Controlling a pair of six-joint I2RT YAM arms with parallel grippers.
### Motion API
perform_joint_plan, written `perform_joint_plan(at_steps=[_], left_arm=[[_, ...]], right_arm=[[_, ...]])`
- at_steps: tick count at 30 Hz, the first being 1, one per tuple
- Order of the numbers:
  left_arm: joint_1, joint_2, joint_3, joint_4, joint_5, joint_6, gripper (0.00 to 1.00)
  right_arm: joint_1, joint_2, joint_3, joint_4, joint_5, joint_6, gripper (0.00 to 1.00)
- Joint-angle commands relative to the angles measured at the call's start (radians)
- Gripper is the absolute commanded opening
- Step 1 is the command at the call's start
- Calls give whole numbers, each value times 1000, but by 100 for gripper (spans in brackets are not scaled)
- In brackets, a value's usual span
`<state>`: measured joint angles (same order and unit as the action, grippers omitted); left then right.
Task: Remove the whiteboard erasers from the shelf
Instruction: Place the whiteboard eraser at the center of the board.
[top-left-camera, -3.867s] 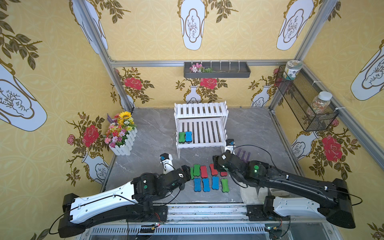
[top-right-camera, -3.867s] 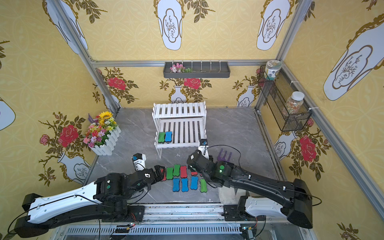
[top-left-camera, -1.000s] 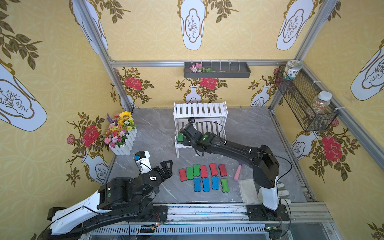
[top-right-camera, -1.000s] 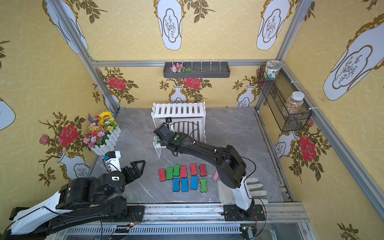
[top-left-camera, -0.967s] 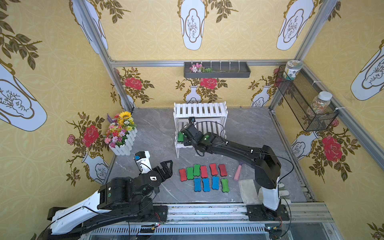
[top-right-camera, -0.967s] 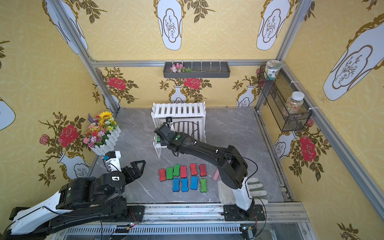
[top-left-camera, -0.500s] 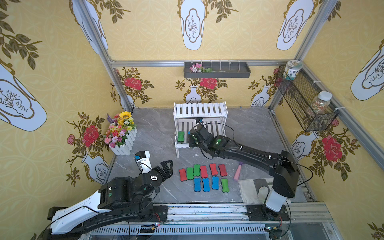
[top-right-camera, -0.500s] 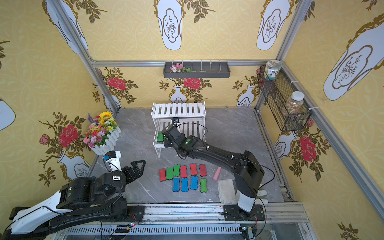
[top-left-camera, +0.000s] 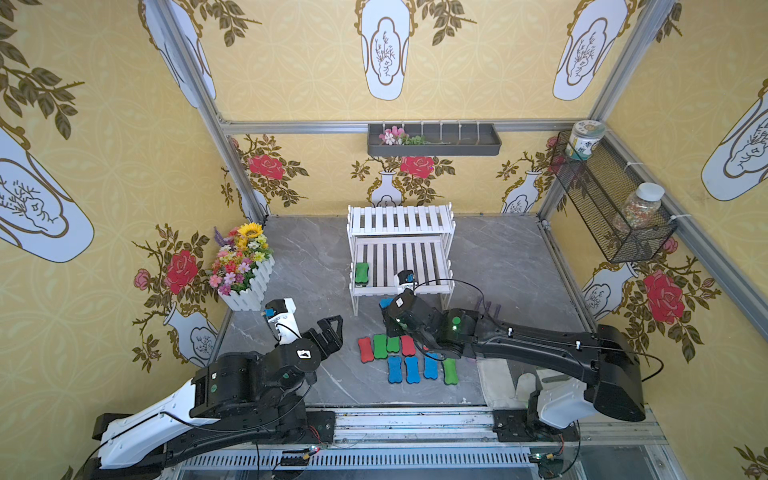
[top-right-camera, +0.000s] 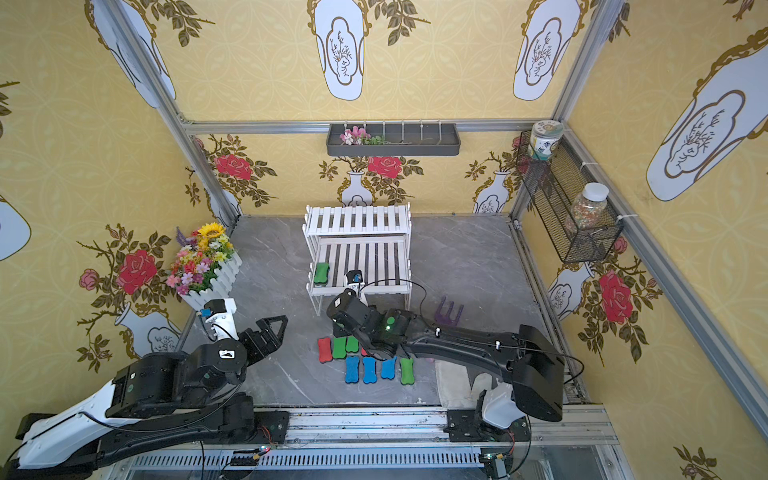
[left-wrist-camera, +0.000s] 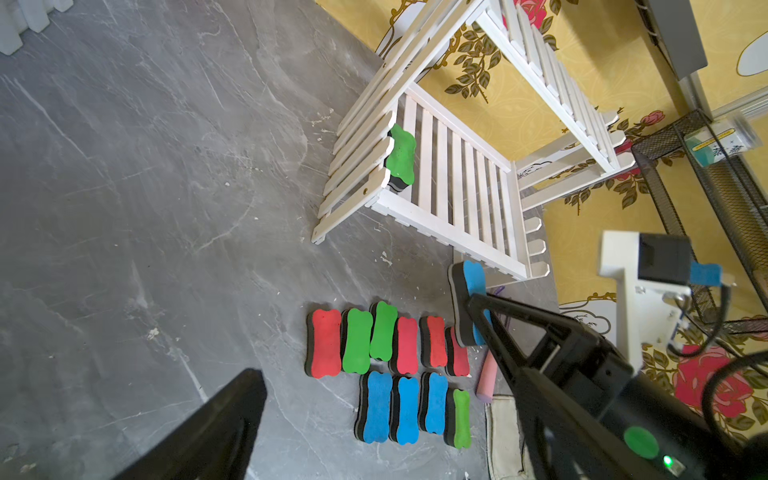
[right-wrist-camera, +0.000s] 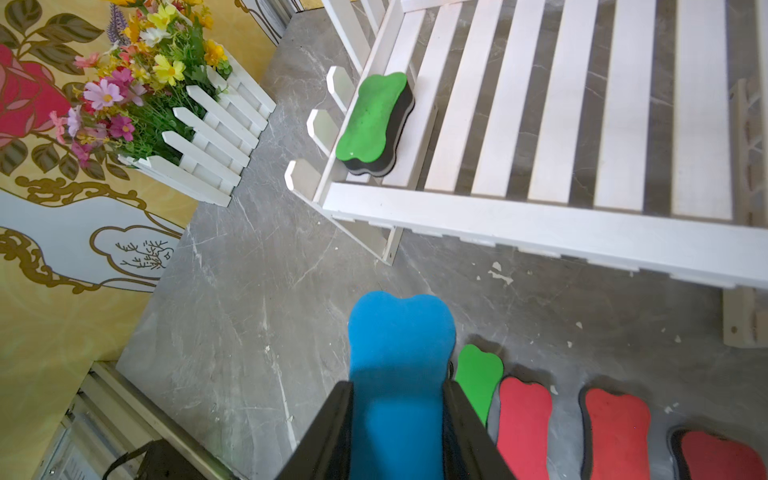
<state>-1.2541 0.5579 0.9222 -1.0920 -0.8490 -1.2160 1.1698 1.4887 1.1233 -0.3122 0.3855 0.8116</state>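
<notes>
Since a second ago my right tool (right-wrist-camera: 399, 392) has pulled back out of the shelf (right-wrist-camera: 540, 232) and now hangs over the surface (top-left-camera: 311, 257) just in front of it. Its jaws are clamped on the waist of the blue eraser (right-wrist-camera: 399, 332), which came away with it. That leaves one green eraser (top-left-camera: 362, 273) on the lower tier, lying flat at the end nearest the flower box (top-left-camera: 249, 286), tight against the side rail. The upper tier is bare.

My left tool (top-left-camera: 334, 330) is at rest. It waits well off to the side with its jaws spread wide and nothing in them.

The blue eraser is bone-shaped, with a bright foam top over a dark base, and is carried roughly level. Ten erasers on the surface (left-wrist-camera: 390, 365) lie close below in two rows, so I judge this one should go down beside them. Then only the green one remains.
</notes>
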Motion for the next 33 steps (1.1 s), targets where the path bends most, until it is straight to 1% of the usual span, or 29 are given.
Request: perform_joint_plan(at_steps=[1, 4, 7, 12, 16, 24, 28, 30, 33], left_arm=[[1, 10, -13, 6, -7, -8, 100], [2, 17, 6, 1, -25, -2, 100], [2, 23, 40, -15, -49, 4, 99], [1, 33, 86, -38, -67, -2, 99], [0, 36, 91, -37, -68, -10, 100], [1, 56, 119, -49, -76, -7, 99], [2, 44, 115, -54, -78, -9, 100], [2, 33, 110, -60, -78, -15, 99], [2, 22, 114, -79, -85, -22, 100]], right_arm=[[51, 1, -47, -50, 22, 78, 37], [100, 43, -88, -33, -2, 131, 37], [139, 101, -93, 11, -8, 162, 37], [226, 212, -32, 53, 30, 197, 34], [268, 277, 26, -1, 35, 232, 34], [283, 332, 44, -36, -42, 309, 34], [276, 341, 56, -68, -24, 333, 34], [264, 346, 42, -65, -42, 362, 34], [256, 365, 54, -80, -52, 370, 34]])
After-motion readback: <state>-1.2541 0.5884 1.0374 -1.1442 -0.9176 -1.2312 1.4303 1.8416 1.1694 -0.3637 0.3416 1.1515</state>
